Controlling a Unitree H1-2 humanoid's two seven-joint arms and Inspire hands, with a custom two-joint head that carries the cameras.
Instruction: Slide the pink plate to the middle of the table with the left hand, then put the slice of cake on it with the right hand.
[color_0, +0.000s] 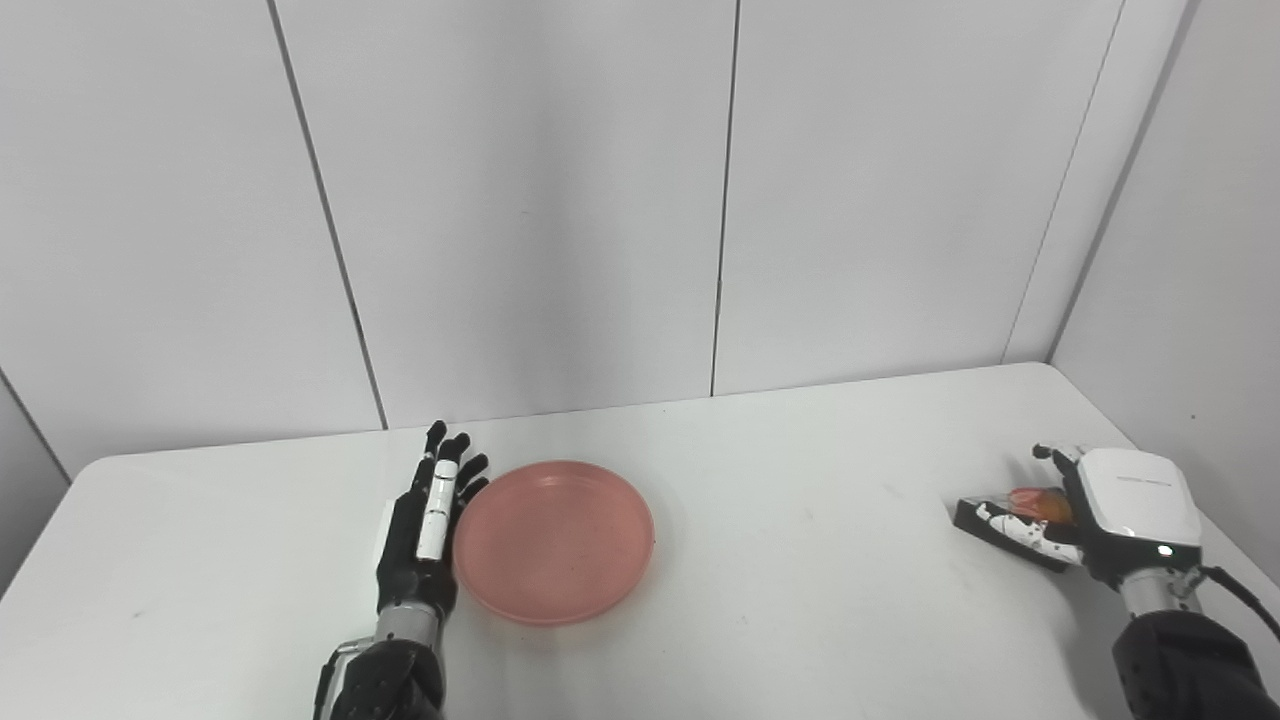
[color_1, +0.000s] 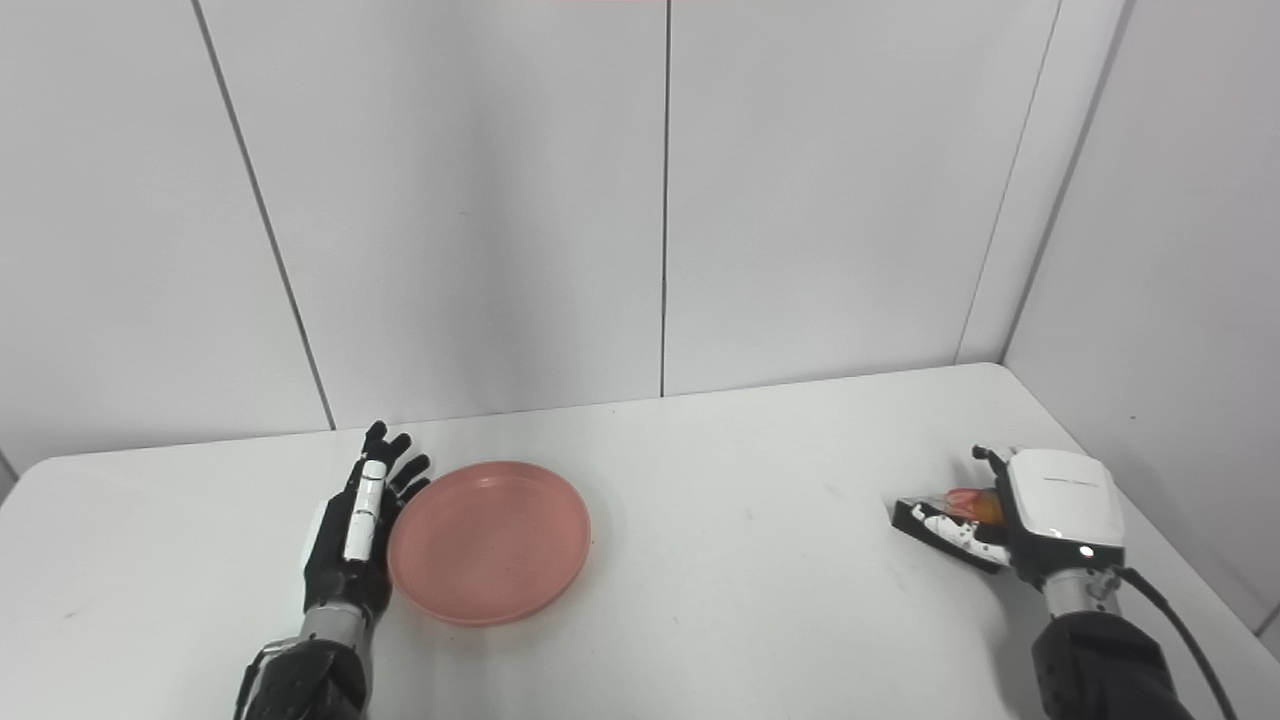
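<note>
The pink plate (color_0: 553, 540) lies on the white table (color_0: 800, 560), left of the middle. My left hand (color_0: 428, 525) is open with fingers straight, its edge against the plate's left rim. The slice of cake (color_0: 1030, 508), dark with an orange-red top, sits at the far right of the table. My right hand (color_0: 1110, 515) is wrapped around the cake, with the thumb across its front. It shows in the right eye view too (color_1: 1040, 510).
Grey wall panels (color_0: 520, 200) stand behind the table, and a side wall (color_0: 1200, 250) is close on the right. The table's right edge (color_0: 1230, 545) runs just beyond my right hand.
</note>
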